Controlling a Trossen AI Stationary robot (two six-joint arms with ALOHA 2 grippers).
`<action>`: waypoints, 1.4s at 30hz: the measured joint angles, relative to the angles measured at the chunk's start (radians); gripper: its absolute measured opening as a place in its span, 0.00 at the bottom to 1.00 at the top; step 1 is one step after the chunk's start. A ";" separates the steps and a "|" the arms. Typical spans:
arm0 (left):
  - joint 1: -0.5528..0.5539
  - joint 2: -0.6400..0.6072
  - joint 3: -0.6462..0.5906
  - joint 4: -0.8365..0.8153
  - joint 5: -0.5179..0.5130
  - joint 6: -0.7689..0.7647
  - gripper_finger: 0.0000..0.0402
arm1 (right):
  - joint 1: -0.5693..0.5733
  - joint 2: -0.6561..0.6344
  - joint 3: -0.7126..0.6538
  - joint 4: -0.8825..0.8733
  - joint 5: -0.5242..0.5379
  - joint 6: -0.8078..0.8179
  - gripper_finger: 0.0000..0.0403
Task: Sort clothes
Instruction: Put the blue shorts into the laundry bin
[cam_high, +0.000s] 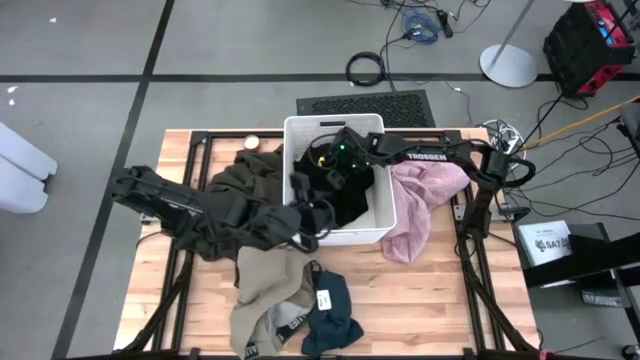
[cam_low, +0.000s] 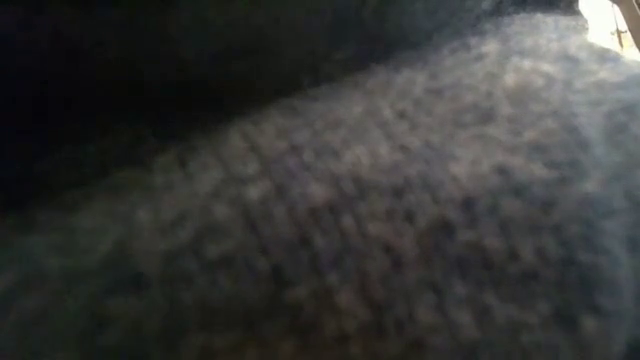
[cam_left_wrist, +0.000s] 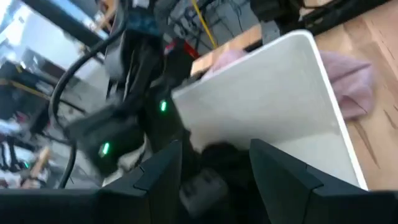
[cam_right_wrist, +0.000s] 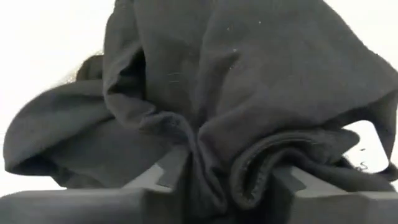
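The black garment (cam_high: 345, 195) lies bunched inside the white bin (cam_high: 333, 127), which stands at the far middle of the wooden bench (cam_high: 420, 295). In the right wrist view its folds (cam_right_wrist: 249, 93) fill nearly the whole picture, and a thick hemmed fold sits between the two dark fingers (cam_right_wrist: 155, 177) of the right tool (cam_high: 330, 160), which reaches into the bin from the right; the fingers stand apart with cloth between them, but whether they clamp it I cannot tell. The large dark olive garment (cam_high: 240, 180) is heaped against the bin's left wall, partly under the left arm. The pale pink garment (cam_high: 420, 205) lies on the bench against the outside of the bin's right wall. Nearer the front edge lie the beige garment (cam_high: 265, 300) with its lettered waistband and, touching it on the right, the navy-teal garment (cam_high: 332, 315) bearing a white tag. The left tool (cam_high: 300, 228) is at the bin's near left corner, its fingers (cam_left_wrist: 283, 177) half open with nothing between them, pointing at the bin's white wall (cam_left_wrist: 261, 106). The low view is covered by blurred grey knit fabric (cam_low: 350, 220).
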 joint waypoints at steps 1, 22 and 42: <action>0.001 -0.020 0.000 -0.035 0.001 -0.018 0.50 | -0.004 0.000 0.000 -0.001 -0.020 -0.009 0.38; 0.036 -0.598 -0.378 -0.205 0.186 -0.341 0.50 | 0.028 -0.006 0.954 -0.788 -0.117 -0.037 0.60; -0.241 -0.517 -0.543 -0.073 0.437 -0.636 0.50 | 0.736 -0.233 0.498 -0.721 0.180 0.282 0.60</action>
